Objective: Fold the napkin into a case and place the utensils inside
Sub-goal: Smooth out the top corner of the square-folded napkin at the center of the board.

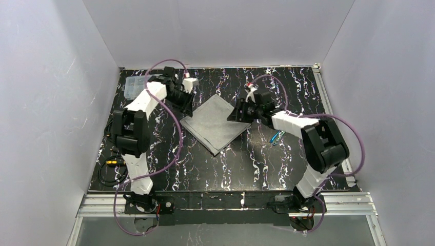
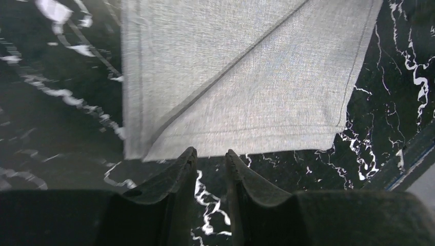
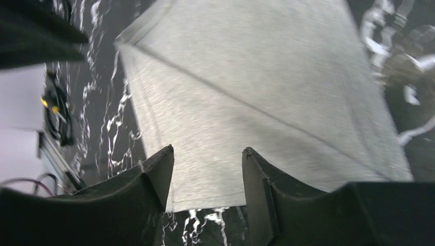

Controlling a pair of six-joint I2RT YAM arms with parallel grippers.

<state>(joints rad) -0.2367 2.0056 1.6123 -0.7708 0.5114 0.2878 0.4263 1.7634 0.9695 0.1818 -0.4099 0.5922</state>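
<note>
Reaching forward, left gripper [image 1: 186, 108] and right gripper [image 1: 236, 115] flank the napkin [image 1: 215, 124].

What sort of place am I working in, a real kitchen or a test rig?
Probably a lab test cell: plain white panel walls, a black marble-patterned tabletop on a silver aluminium rail, and looping purple cables.

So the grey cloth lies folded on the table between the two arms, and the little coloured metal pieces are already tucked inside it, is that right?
Not quite. The napkin does lie folded there, but the utensils are not inside it: they lie on the bare table to its right, as the top view shows.
</note>
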